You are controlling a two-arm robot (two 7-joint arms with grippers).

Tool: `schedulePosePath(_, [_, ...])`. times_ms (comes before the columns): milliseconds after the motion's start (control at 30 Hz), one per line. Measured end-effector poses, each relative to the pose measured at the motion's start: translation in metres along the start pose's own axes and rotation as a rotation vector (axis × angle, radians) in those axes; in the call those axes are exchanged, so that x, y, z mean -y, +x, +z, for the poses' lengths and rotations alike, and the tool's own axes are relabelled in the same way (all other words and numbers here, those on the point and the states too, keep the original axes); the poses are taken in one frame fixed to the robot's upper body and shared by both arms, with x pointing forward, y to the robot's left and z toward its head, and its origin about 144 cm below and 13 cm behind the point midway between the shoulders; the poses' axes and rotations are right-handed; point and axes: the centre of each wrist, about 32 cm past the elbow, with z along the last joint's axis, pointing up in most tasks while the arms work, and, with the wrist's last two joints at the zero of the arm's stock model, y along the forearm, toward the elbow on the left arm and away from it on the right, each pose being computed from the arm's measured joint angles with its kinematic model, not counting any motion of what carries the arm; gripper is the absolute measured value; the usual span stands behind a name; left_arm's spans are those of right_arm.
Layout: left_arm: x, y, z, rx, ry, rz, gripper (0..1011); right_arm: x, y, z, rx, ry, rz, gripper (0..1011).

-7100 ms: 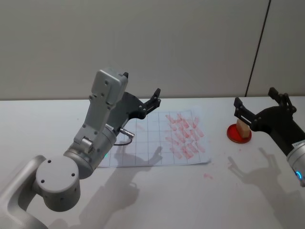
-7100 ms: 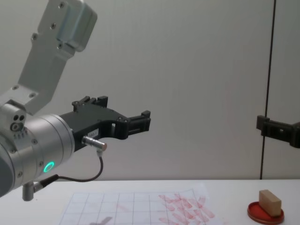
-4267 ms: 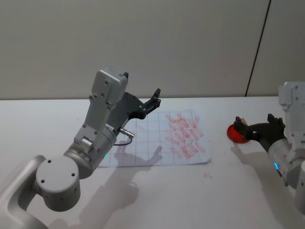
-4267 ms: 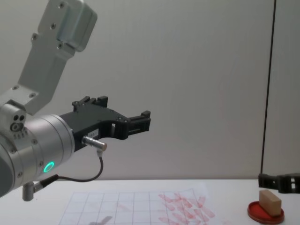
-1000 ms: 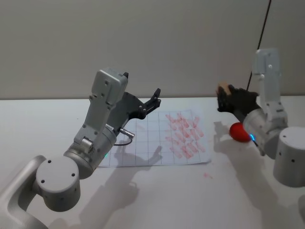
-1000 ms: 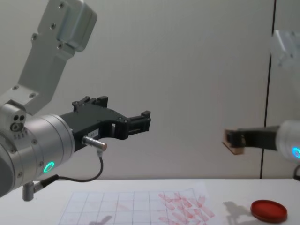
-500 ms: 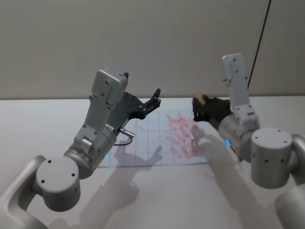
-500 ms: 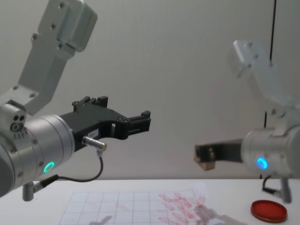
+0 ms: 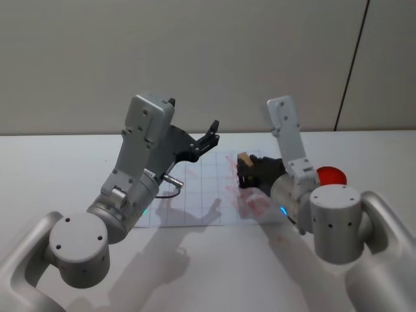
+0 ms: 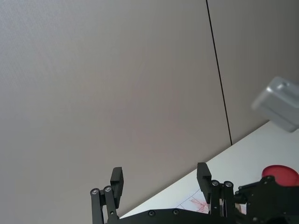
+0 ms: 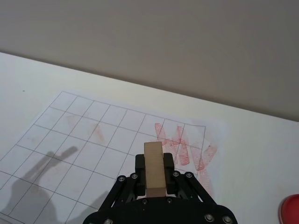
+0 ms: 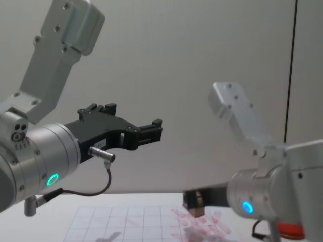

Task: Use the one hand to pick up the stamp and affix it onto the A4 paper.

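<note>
The stamp [image 11: 153, 170], a small tan wooden block, is clamped between the black fingers of my right gripper [image 11: 154, 179]. In the head view the right gripper [image 9: 247, 170] holds the stamp [image 9: 244, 158] over the red-printed right part of the A4 paper [image 9: 195, 205]. From the chest view the stamp [image 12: 198, 207] hangs a little above the A4 paper [image 12: 131, 222]. My left gripper [image 9: 193, 114] stands open and raised over the sheet's left half, holding nothing; its wrist view shows the left gripper [image 10: 160, 179] with spread fingers.
A flat round red ink pad [image 9: 330, 174] lies on the white table to the right of the sheet, partly behind my right arm; the ink pad [image 12: 290, 230] also shows low at the chest view's right. A pale wall stands behind the table.
My right arm has swung left and lower with the stamp, from near the ink pad to over the printed part of the paper. The left arm has stayed still.
</note>
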Motion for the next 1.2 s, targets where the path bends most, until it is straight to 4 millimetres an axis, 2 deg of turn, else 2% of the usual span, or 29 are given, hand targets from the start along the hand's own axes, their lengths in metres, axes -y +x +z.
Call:
schedulePosePath(300, [0.0, 0.0, 0.0, 0.0, 0.0, 0.0, 1001, -0.015, -0.009, -0.01, 0.006, -0.051, 0.017, 214])
schedulePosePath(667, [0.0, 0.0, 0.0, 0.0, 0.0, 0.0, 1001, -0.025, -0.009, -0.018, 0.011, -0.09, 0.0, 214])
schedulePosePath(1200, [0.0, 0.0, 0.0, 0.0, 0.0, 0.0, 1001, -0.037, -0.008, -0.019, 0.004, -0.121, -0.005, 214])
